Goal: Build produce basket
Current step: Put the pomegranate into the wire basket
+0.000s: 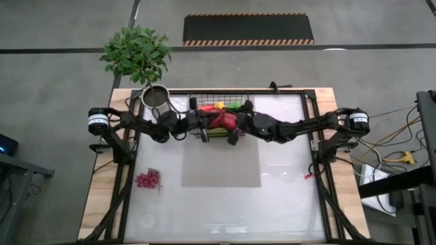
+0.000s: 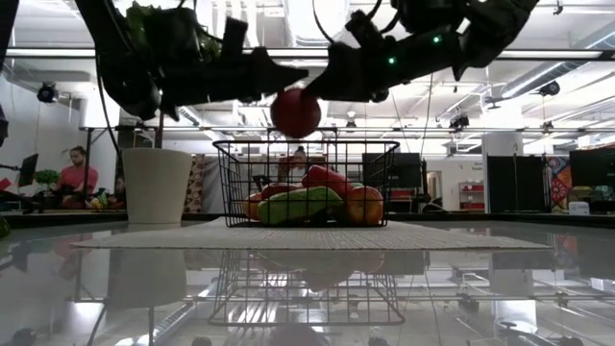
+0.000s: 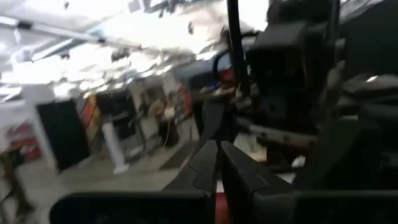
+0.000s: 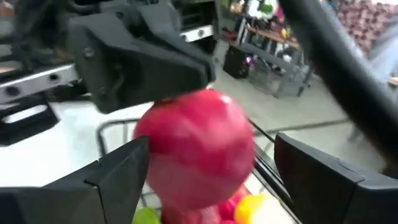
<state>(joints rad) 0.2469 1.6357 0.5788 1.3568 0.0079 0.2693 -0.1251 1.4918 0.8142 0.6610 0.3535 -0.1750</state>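
Only the right wrist view shows spread fingers (image 4: 118, 171) flanking the red apple (image 4: 196, 146).

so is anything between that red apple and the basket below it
Nothing visible. The red apple hangs over the basket, whose top is open; only produce already lies inside. The right gripper brackets the apple with open jaws; the shut left gripper sits alongside.
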